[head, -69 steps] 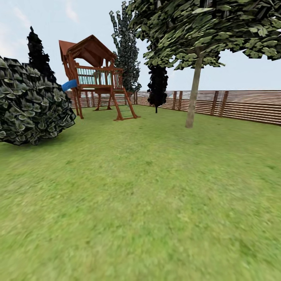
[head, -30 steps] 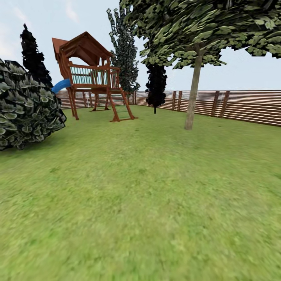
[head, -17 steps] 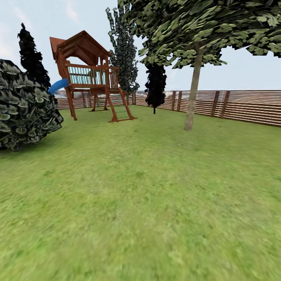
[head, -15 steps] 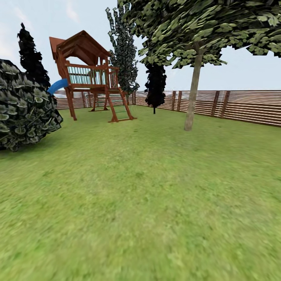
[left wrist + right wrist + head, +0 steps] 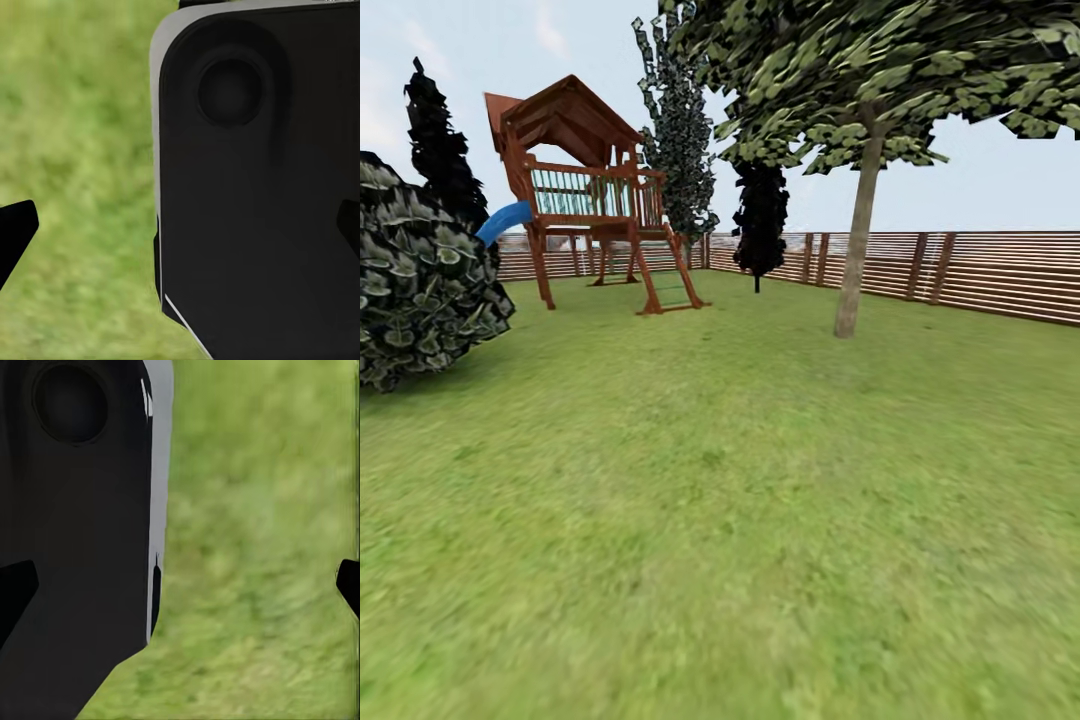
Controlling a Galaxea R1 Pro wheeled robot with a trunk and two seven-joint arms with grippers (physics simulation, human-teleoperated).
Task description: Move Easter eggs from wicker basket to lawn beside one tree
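While the head camera looked over the lawn (image 5: 740, 520), a tree (image 5: 857, 240) with a pale trunk stood right of centre, near the slatted fence (image 5: 980, 270). A wooden playhouse (image 5: 595, 190) stood farther left, beside a dark bush (image 5: 420, 280). Both wrist views showed fingertips set wide apart over grass, left gripper (image 5: 180, 232) and right gripper (image 5: 180, 585) empty.

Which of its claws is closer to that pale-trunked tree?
Likely right: the tree stands ahead, right of centre. Left gripper and right gripper both hang open over the lawn beside the robot's body.
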